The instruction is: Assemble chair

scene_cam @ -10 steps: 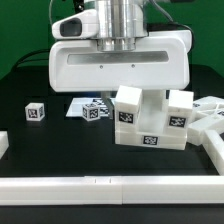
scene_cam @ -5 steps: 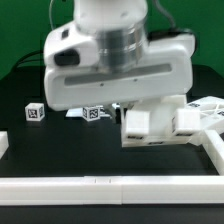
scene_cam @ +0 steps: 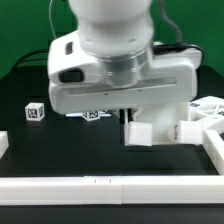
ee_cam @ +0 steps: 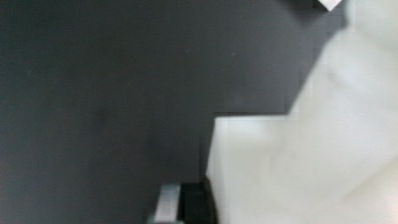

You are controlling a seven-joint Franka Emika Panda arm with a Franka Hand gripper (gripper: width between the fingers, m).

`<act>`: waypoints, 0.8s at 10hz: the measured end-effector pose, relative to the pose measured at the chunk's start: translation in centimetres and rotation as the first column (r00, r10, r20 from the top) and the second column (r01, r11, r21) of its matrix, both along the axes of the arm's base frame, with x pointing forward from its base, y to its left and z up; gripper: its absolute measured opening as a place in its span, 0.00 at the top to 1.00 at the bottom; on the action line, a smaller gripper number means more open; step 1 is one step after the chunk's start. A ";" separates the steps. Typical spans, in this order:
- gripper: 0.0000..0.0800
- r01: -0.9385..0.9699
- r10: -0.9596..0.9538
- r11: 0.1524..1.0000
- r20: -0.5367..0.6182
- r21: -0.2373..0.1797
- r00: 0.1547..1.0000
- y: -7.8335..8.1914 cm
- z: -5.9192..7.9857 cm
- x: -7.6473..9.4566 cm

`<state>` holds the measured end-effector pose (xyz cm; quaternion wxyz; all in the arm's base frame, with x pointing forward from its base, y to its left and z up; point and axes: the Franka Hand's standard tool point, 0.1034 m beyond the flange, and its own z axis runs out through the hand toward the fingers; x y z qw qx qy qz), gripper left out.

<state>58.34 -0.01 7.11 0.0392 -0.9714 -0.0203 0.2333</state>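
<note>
The joined white chair parts (scene_cam: 158,131) are held above the black table right of centre in the exterior view, mostly covered by the robot's big white hand. My gripper (scene_cam: 128,108) is low over them; its dark fingertips show there under the hand. In the wrist view a blurred white chair surface (ee_cam: 311,160) fills one side, and one dark finger (ee_cam: 189,204) lies right beside its edge. The jaws are nearly shut, with a chair part held between them.
A small white tagged cube (scene_cam: 35,112) sits at the exterior view's left and another tagged piece (scene_cam: 97,115) peeks out under the hand. More white parts (scene_cam: 211,107) lie at the right. White border rails (scene_cam: 110,185) run along the front and right.
The hand has come lower and turned over the chair parts, but their two blocks still show below it. The chair parts have tipped from upright and now show only two low white ends.
</note>
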 end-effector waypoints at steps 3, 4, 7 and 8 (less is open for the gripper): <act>0.96 -0.052 0.052 0.999 0.011 -0.010 0.999 0.6 -0.3 0.6; 0.96 -0.049 0.049 0.999 0.011 -0.011 0.999 0.6 -0.3 0.6; 0.96 -0.023 0.022 1.000 -0.140 -0.010 0.990 0.6 -0.1 -1.1; 0.96 -0.021 0.015 0.999 -0.209 -0.024 0.978 0.7 -0.4 -1.0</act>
